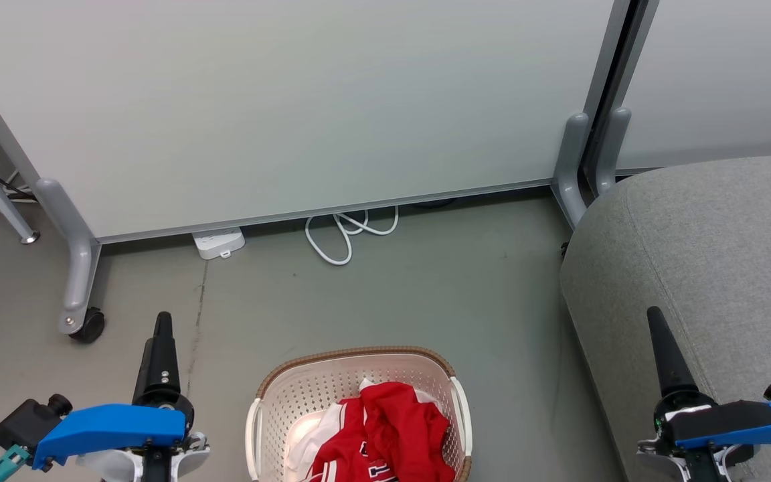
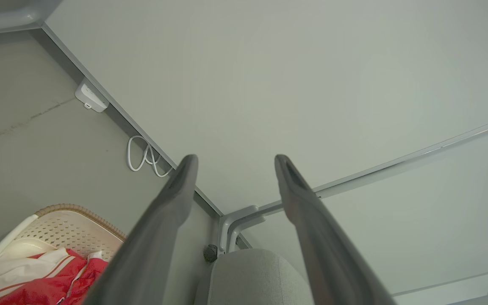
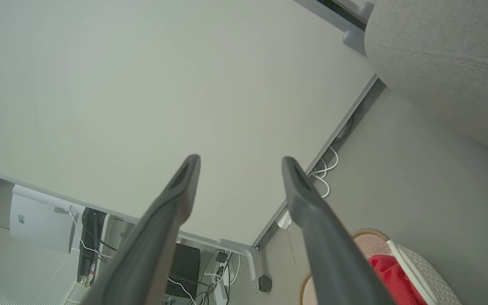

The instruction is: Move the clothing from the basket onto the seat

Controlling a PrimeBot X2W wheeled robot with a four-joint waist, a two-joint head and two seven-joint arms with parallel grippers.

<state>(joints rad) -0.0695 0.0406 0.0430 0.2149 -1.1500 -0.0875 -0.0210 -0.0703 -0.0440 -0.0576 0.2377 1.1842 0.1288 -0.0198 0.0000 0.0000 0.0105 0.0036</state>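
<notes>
Pincers: I see my left pincer (image 2: 235, 160) and right pincer (image 3: 240, 161) spread wide, empty, apparently parked clear before reaching | Clothing (image 1: 385, 435): heaped in basket (image 1: 332, 381) on the floor, beside the seat's (image 1: 713, 248) left edge.

I see bare floor (image 1: 425, 288) through the middle of the head view, open between the basket (image 1: 332, 385) at bottom centre and the panel (image 1: 292, 100) across the top. The basket's mouth is open from above, clothing (image 1: 392, 428) heaped toward its right. The seat (image 1: 713, 268) blocks the right side. A wheeled leg (image 1: 77, 281) stands at left; cable (image 1: 349, 231) and a power strip (image 1: 218, 242) lie along the panel's foot.
</notes>
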